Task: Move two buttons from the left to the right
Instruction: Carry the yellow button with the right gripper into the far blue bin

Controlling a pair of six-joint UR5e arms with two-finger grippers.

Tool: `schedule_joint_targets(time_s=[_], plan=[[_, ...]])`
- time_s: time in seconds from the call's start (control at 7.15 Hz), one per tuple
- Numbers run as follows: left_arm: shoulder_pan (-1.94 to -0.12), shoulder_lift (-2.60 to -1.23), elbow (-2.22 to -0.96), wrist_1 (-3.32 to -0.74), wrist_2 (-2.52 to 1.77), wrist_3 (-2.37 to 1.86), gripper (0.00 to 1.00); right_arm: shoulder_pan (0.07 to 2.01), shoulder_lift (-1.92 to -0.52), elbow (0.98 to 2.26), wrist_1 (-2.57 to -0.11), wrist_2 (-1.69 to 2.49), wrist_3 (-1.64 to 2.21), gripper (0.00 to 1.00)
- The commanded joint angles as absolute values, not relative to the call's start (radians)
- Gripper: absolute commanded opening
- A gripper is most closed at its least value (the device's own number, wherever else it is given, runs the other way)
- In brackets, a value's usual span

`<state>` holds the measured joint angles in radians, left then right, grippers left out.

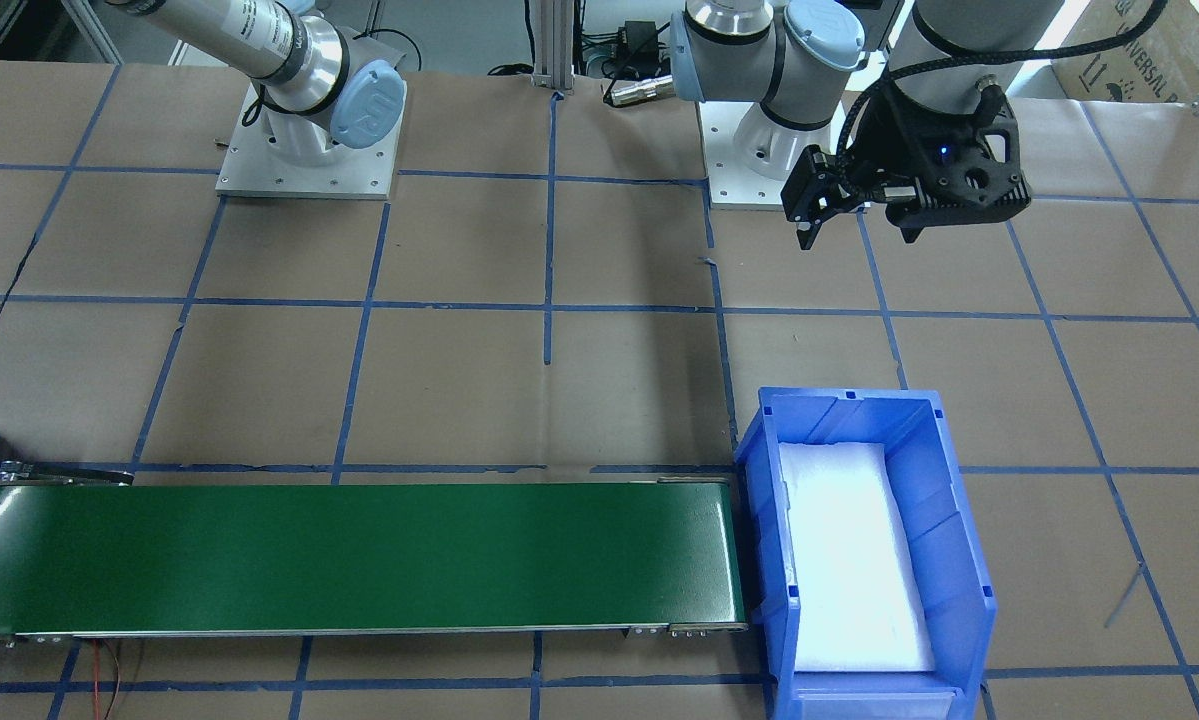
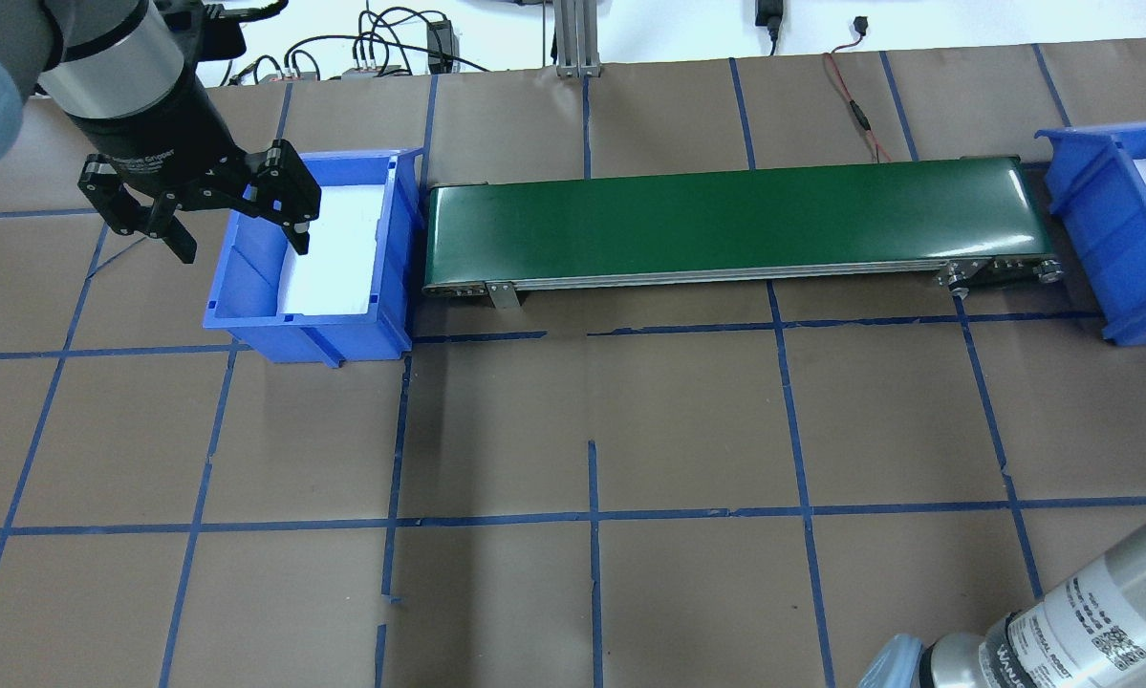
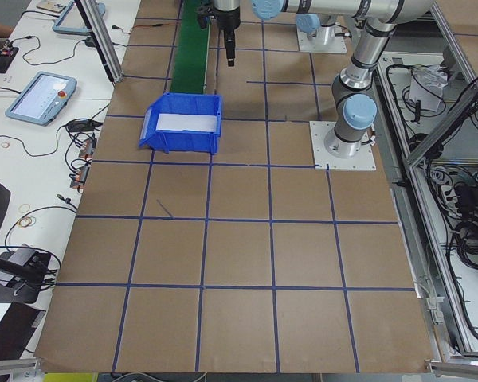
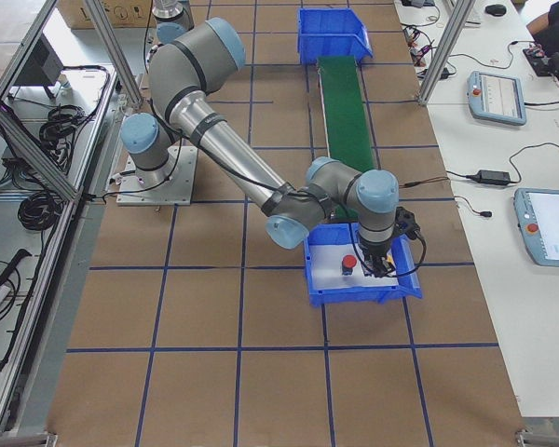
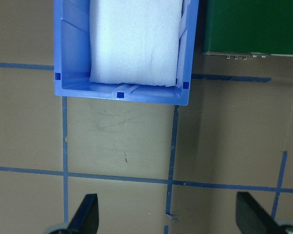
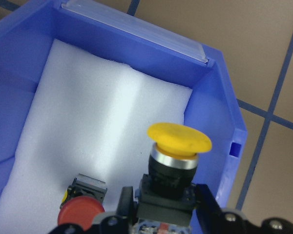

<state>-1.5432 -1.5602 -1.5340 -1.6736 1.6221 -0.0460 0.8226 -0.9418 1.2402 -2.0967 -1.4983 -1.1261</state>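
Observation:
In the right wrist view my right gripper is shut on the black body of the yellow-capped button and holds it upright inside the right blue bin, above its white foam. The red-capped button lies on the foam just beside it. The exterior right view shows the same gripper down in that bin next to the red button. My left gripper is open and empty. It hovers high over the bare table beside the left blue bin, which holds only white foam.
A green conveyor belt runs between the two bins with nothing on it. It also shows in the front view beside the left bin. The table is brown paper with blue tape lines. Cables lie along the far edge.

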Motion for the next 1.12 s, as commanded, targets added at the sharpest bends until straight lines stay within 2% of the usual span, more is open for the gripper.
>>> schedule_joint_targets(time_s=[0.0,0.42,0.56,0.7,0.84,0.98], plan=[[-1.543,-1.560,-1.534,-1.674,1.620,-0.046,1.00,0.825,-0.904,1.235,-2.100,-1.440,-1.135,0.09],[-1.543,-1.559,-1.531,-1.671,1.623,-0.040,1.00,0.847,-0.879,1.256,-2.106,-1.434,-1.196,0.12],[-1.543,-1.559,-1.531,-1.671,1.624,-0.038,1.00,0.848,-0.865,1.258,-2.127,-1.434,-1.263,0.31],[-1.543,-1.559,-1.529,-1.671,1.623,-0.038,1.00,0.848,-0.865,1.256,-2.140,-1.402,-1.385,0.76],[-1.543,-1.559,-1.531,-1.671,1.621,-0.038,1.00,0.848,-0.868,1.250,-2.143,-1.375,-1.476,1.00],[-1.543,-1.559,-1.531,-1.671,1.617,-0.040,1.00,0.848,-0.879,1.240,-2.143,-1.353,-1.491,1.00]])
